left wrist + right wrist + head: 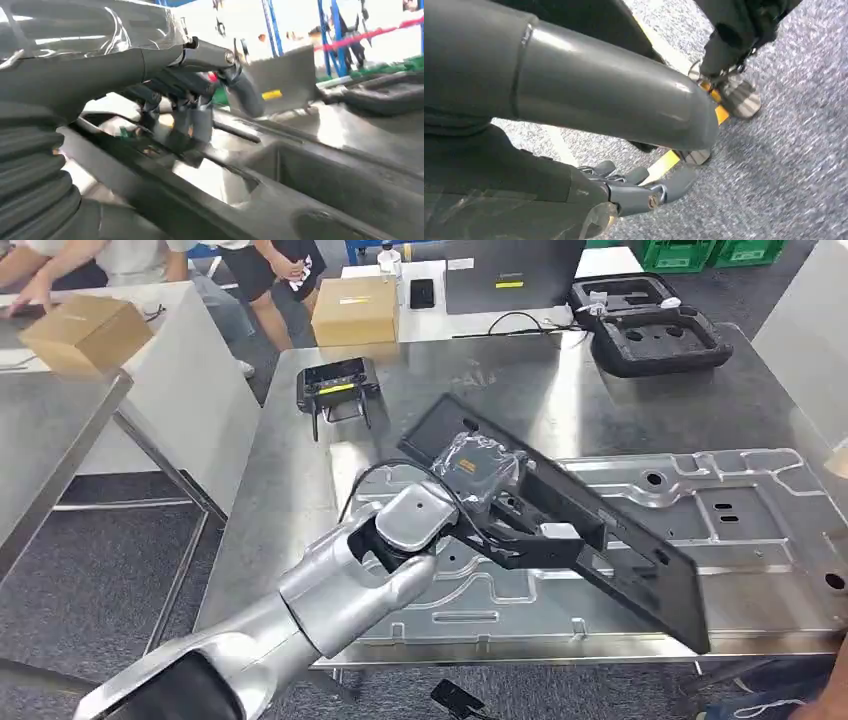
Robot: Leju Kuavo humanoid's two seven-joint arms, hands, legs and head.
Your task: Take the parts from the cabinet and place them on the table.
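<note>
**Inspector A:** What was the left hand [497,530] doing at the time of observation?

**Inspector B:** It was closed around the long black plastic part [600,540], gripping it near the middle. The part lay at an angle across the stamped metal panel [740,510] on the steel table [300,470], one end pointing toward the table's far side. In the left wrist view the dark fingers [192,117] were curled down onto the part's edge.

**Inspector A:** Anything on the hand?

**Inspector B:** Clear plastic was wrapped over its back.

**Inspector A:** And the right hand [634,187]?

**Inspector B:** It hung over grey carpet [794,150], holding nothing, fingers loosely apart.

**Inspector A:** Surroundings?

**Inspector B:** A black controller [338,390] rested on the table's far left; a cardboard box [355,310] stood beyond it.
</note>
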